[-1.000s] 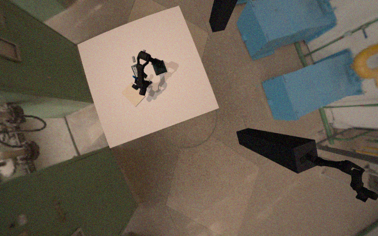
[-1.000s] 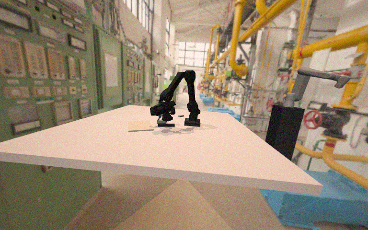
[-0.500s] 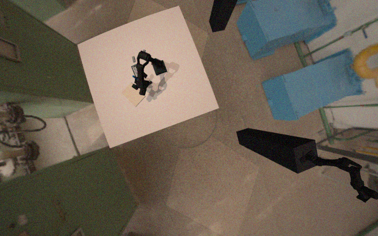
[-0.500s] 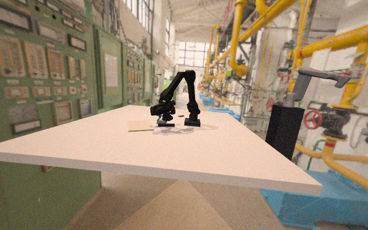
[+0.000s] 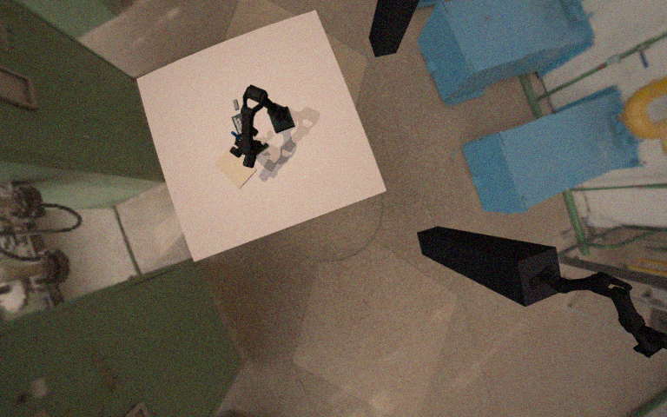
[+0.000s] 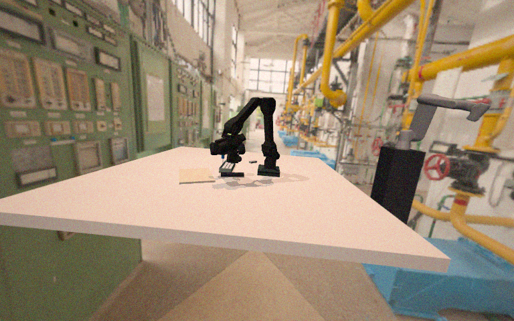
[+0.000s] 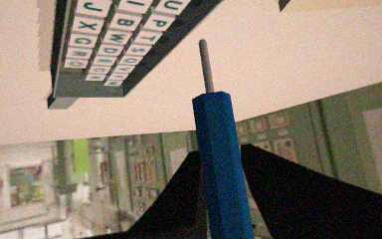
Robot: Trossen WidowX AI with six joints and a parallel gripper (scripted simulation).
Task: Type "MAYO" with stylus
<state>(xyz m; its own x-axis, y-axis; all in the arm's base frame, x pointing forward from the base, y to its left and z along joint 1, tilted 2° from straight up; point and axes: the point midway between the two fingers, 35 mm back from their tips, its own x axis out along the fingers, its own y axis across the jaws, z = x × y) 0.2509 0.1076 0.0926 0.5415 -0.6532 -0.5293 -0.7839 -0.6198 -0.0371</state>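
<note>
My gripper [image 7: 220, 156] is shut on the blue stylus [image 7: 219, 129] [image 5: 234, 133] [image 6: 223, 156]. The stylus's thin grey tip points up and away from the fingers in the wrist view. The keyboard [image 7: 90, 91] [image 5: 237, 122] [image 6: 227, 166] has a dark green frame and white lettered keys; it is tilted on a dark support. In the wrist view it lies left of the tip, with J, I, U, B and P among the readable letters. The tip shows against the pale table top, apart from the keyboard in that view; its height cannot be told. Keys outside the wrist view's top edge are cut off.
A pale yellow board [image 5: 238, 174] [image 6: 195, 176] lies on the table [image 5: 314, 182] [image 6: 227, 211] near the keyboard. A small grey block [image 5: 235, 104] [image 6: 252, 162] lies beyond the keyboard's other end. A black pedestal [image 5: 472, 261] [image 6: 397, 181] bearing another arm stands off the table.
</note>
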